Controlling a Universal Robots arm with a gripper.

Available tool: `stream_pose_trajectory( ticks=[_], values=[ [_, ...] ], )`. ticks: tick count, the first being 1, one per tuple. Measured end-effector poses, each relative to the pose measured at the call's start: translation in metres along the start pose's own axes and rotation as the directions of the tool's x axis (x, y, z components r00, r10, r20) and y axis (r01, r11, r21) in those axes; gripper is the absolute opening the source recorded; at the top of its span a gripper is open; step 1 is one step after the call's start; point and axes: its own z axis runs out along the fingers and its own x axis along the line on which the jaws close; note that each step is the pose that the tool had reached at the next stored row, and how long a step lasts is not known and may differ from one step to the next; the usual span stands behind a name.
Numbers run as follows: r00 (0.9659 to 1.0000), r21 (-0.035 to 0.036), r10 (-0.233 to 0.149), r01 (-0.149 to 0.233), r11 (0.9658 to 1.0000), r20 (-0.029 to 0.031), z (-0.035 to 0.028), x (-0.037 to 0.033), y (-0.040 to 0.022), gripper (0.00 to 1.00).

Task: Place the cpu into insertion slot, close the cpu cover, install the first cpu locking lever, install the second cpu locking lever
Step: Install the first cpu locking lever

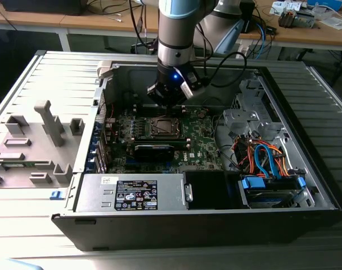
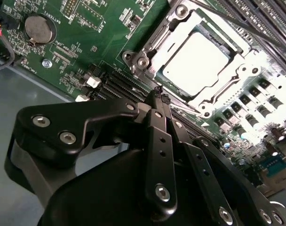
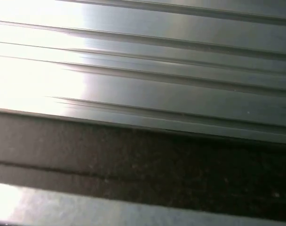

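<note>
Already cpu (image 2: 194, 59) seated under cpu cover (image 2: 227, 80); closed, empty end effector (image 2: 158, 96) beside it risks scraping cover if misaligned.

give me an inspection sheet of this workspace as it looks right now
surface: ribbed grey table carrying an open computer case.
job's things: cpu lies in the insertion slot; the cpu cover appears to lie down around it; lever state unclear.
clutter: grey fixture blocks at the exterior view's left.
end effector: end effector is shut and empty, at the slot's edge.
cables: orange and blue bundle inside the case; black cables off the arm.
surroundings: wooden benches behind.
</note>
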Motion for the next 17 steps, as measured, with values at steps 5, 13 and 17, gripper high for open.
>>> stream_pose_trajectory(
  ticks=[5, 13, 17],
  values=[
    [1.0, 0.0, -0.003, 0.003, 1.0, 0.0, 0.0035, 0.0003, 0.002, 0.11],
    [0.9983, 0.0034, -0.059, 0.059, 0.9983, -0.0019, 0.0079, -0.0014, 0.0019, 0.11],
    [0.9968, 0.0065, -0.079, 0.079, 0.9968, -0.0031, 0.0098, -0.0028, 0.0017, 0.11]
  ],
)
